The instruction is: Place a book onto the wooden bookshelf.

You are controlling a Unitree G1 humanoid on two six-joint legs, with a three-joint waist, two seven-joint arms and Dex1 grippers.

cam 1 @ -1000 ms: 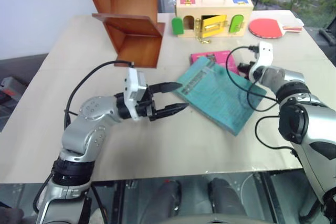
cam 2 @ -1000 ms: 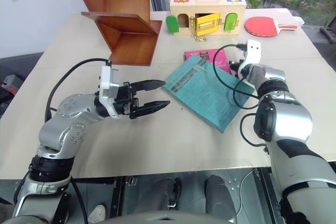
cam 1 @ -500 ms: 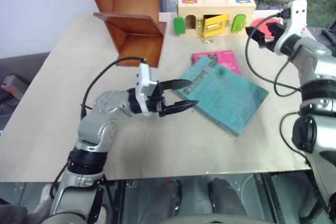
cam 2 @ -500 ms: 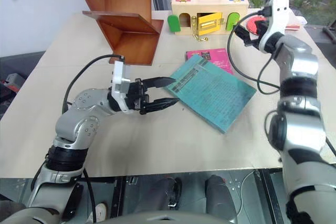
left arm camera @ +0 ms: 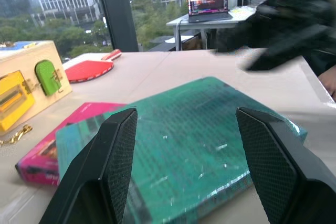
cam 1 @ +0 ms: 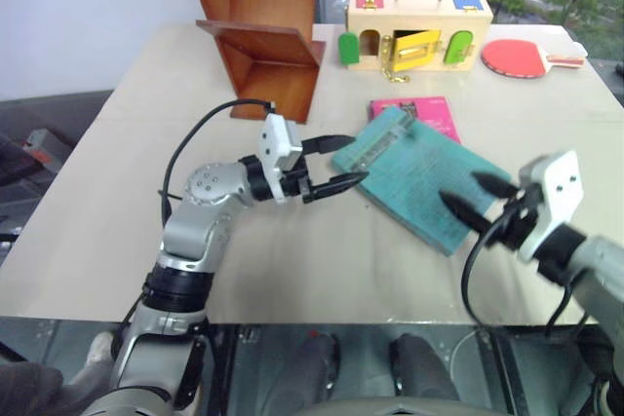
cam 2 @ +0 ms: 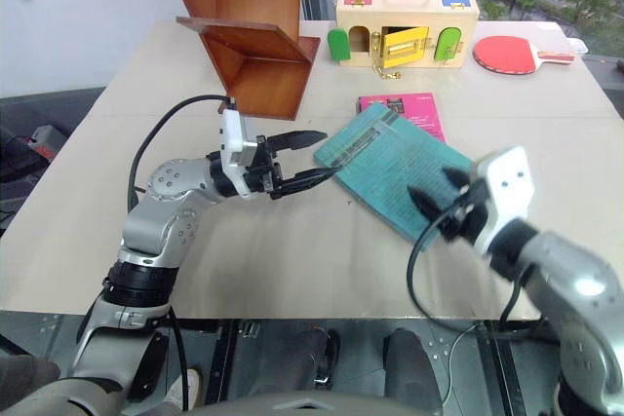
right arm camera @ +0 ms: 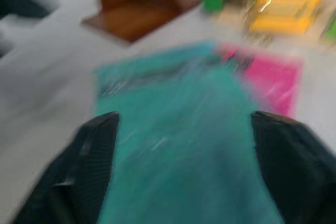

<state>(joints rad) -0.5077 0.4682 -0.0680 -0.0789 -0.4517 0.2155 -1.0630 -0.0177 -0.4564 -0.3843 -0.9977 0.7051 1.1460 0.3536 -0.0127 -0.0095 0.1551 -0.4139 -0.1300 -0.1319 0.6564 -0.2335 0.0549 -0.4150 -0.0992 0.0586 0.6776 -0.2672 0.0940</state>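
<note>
The teal-green book (cam 1: 421,179) lies flat on the table, its far corner overlapping a pink book (cam 1: 429,110). My left gripper (cam 1: 359,159) points sideways at the book's left end, open, fingertips in the air near that corner with nothing gripped. In the left wrist view its black fingers (left arm camera: 113,166) frame the book (left arm camera: 184,177). My right gripper (cam 1: 458,188) is open, hovering over the book's near right corner. The reddish-brown wooden bookshelf (cam 1: 268,51) stands at the back left of the table, apart from both grippers.
A pale wooden box (cam 1: 414,26) with coloured doors stands at the back. A red table-tennis paddle (cam 1: 526,56) lies to its right. The table's front edge (cam 1: 322,323) runs close below both arms. A black cable loops from each wrist.
My right arm swung from high at the back right, near the paddle, down to the near side over the book's corner. The left gripper edged closer to the book. The camera shifted.
</note>
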